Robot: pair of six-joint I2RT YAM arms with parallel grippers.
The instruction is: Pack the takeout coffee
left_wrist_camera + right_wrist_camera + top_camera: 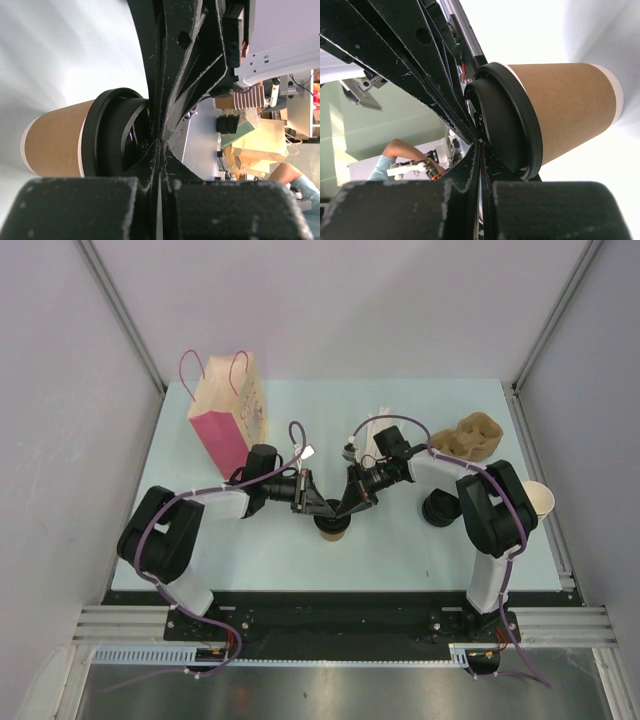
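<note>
Brown kraft paper under a black lid: the takeout coffee (pixel 333 529) is standing upright on the pale table (pixel 420 555), near its front edge and between the two arms. Both arms are reaching inward and meeting over it.

The left gripper (pixel 322 508) is leaning in from the left. Its jaws are pressed flat together, with only a thin seam showing between the fingers (pixel 90 210) in the left wrist view and nothing clamped between them. Its tips are sitting against the top of the lid (pixel 107 135).

The right gripper (pixel 345 510) is mirroring it from the right, likewise closed tight on nothing, its tips lying at the lid beside the other arm's. Whether either is pressing down or only touching, I cannot tell.

A pink and tan paper bag (pixel 228 408) is sitting at the far left of the table, well apart from the cup. A pile of black lids (pixel 439 508) is lying near the right arm.
</note>
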